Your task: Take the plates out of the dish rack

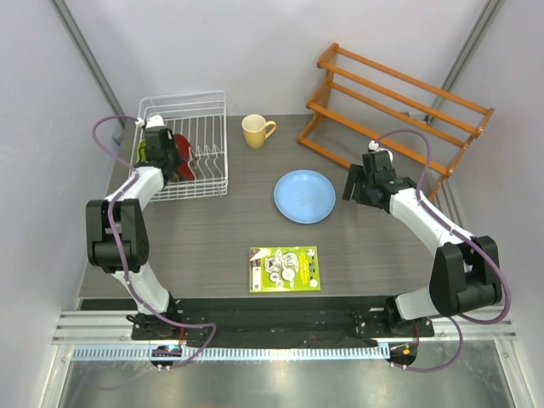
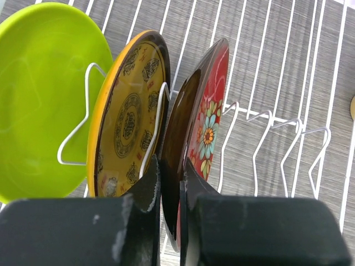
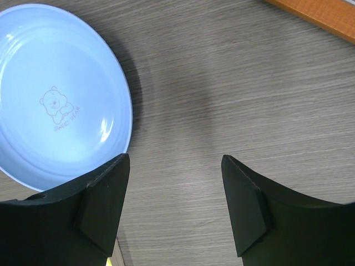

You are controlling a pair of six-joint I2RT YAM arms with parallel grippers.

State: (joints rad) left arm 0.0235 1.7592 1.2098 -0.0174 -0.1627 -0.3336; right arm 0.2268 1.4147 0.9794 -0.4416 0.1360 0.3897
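Plates stood on edge in the white wire dish rack, three of them, held between its thin upright wires. A lime green round plate came first, a yellow round plate with dark patterns stood next to it, and a dark red round plate with painted flowers stood next to that. The left end effector was down in the rack and pinched the rim of the dark red plate, one finger on each side.

A big light blue round plate with a little bear drawn on it lay flat on the grey wooden table, to the right of the rack and well apart from it. The right end effector hung over the table beside that plate's edge farthest from the rack. Its fingers were spread wide with nothing between them.

A yellow mug stood near the rack's right side. An orange wooden slatted rack stood much farther to the right.
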